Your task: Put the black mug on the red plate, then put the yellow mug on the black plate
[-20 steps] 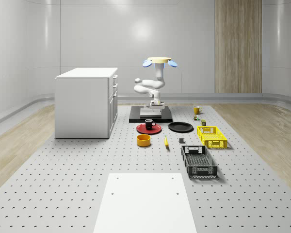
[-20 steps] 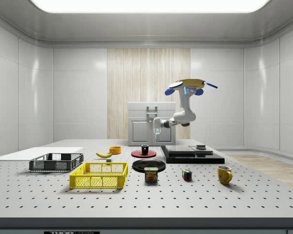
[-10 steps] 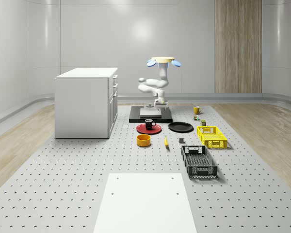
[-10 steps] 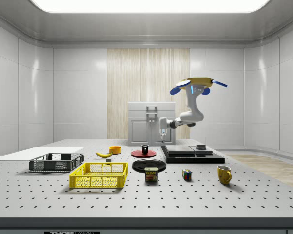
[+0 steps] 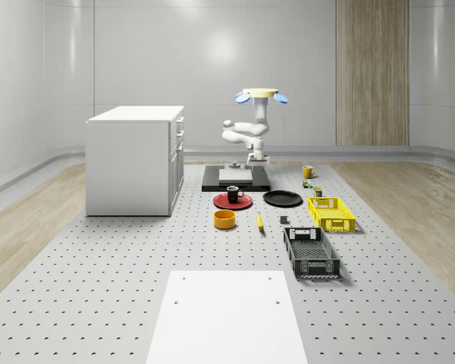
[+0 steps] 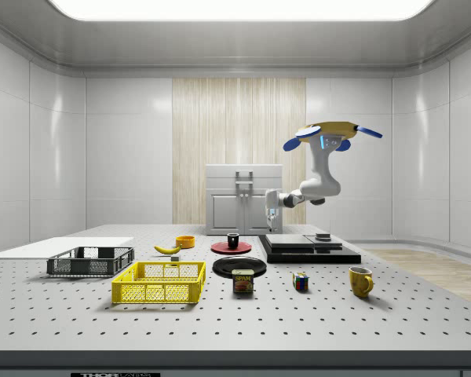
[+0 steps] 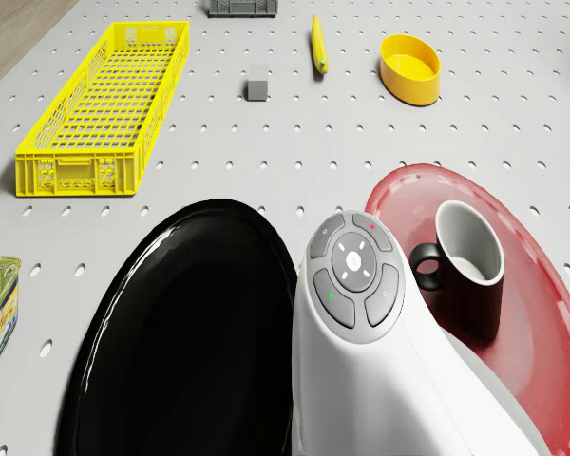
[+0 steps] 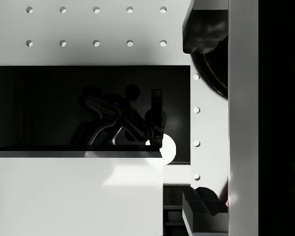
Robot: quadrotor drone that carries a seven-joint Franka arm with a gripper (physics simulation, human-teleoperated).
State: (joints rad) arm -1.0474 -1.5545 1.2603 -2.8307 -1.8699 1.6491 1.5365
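Observation:
The black mug (image 5: 234,193) (image 6: 233,241) (image 7: 467,268) stands upright on the red plate (image 5: 233,202) (image 6: 222,247) (image 7: 541,313). Beside it lies the black plate (image 5: 282,199) (image 6: 239,266) (image 7: 180,332), bare. The yellow mug (image 5: 307,172) (image 6: 361,281) stands on the table towards the whole-scene view's right. My drone (image 5: 258,94) (image 6: 334,132) hovers above the black platform (image 5: 235,180) (image 6: 309,248). My gripper (image 5: 256,158) (image 6: 271,225) (image 8: 201,123) hangs open over the platform's edge, holding nothing. Its fingers (image 8: 202,30) are set wide apart.
A white cabinet (image 5: 133,159) stands at the whole-scene view's left. A yellow bowl (image 5: 225,219) (image 7: 410,68), a banana (image 5: 259,221), a yellow crate (image 5: 331,213) (image 7: 104,104) and a black crate (image 5: 311,252) lie nearer the front. A can (image 6: 242,282) and a colour cube (image 6: 300,281) sit near the yellow mug.
The drone and arm have drifted towards the whole-scene view's right, carrying the gripper away from the black mug and over the black platform. The mugs and plates stayed put.

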